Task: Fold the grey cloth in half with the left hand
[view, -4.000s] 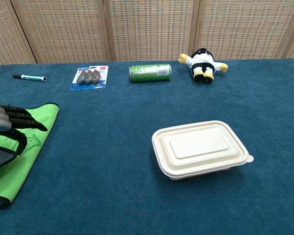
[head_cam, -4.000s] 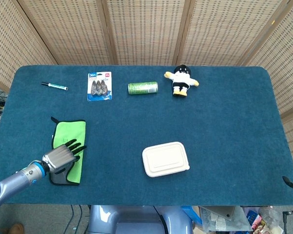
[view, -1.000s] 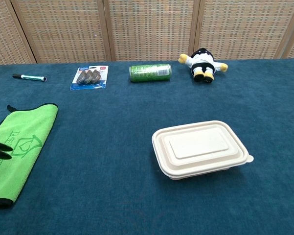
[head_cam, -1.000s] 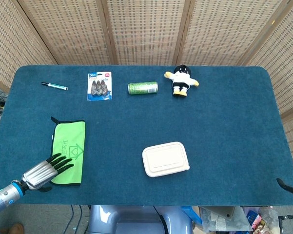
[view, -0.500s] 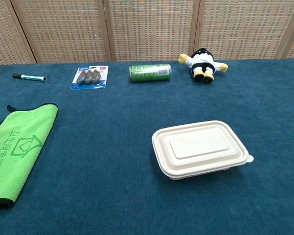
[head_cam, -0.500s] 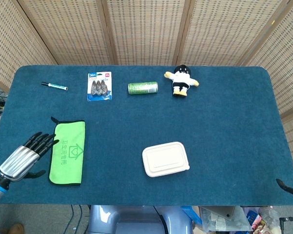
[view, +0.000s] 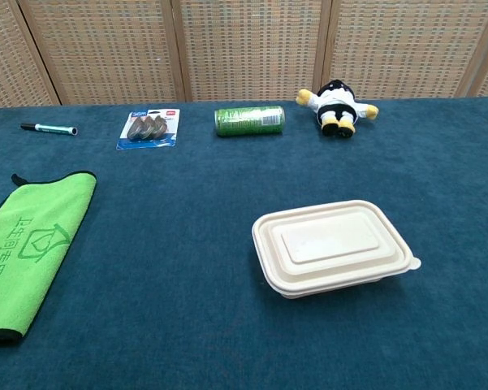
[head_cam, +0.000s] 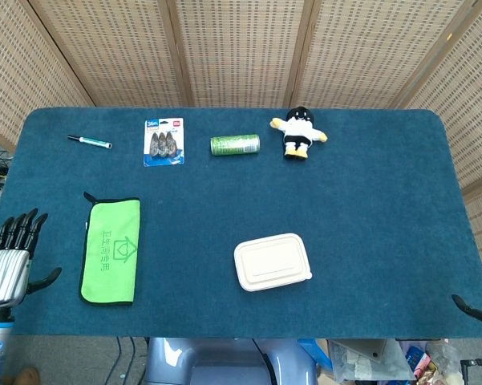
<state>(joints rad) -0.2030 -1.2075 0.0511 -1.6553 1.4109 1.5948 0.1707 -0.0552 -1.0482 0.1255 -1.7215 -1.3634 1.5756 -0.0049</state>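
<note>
The cloth (head_cam: 111, 251) lies flat near the table's front left as a narrow rectangle, bright green side up with a dark border and a printed logo. In the chest view the cloth (view: 28, 252) runs along the left edge. My left hand (head_cam: 8, 258) hovers at the table's left edge, clear of the cloth, its fingers spread and holding nothing. The chest view does not show it. Only a dark tip of my right hand (head_cam: 471, 308) pokes in at the lower right of the head view, too little to tell how it stands.
A white lidded food box (head_cam: 272, 261) sits front of centre. Along the far side lie a marker pen (head_cam: 90, 142), a blister pack (head_cam: 164, 141), a green can (head_cam: 235, 144) on its side and a small plush toy (head_cam: 299, 132).
My left hand has drawn back from the cloth's near end, leftwards to the table's edge, and has left the chest view. The cloth's grey underside no longer shows; it lies still, green side up.
</note>
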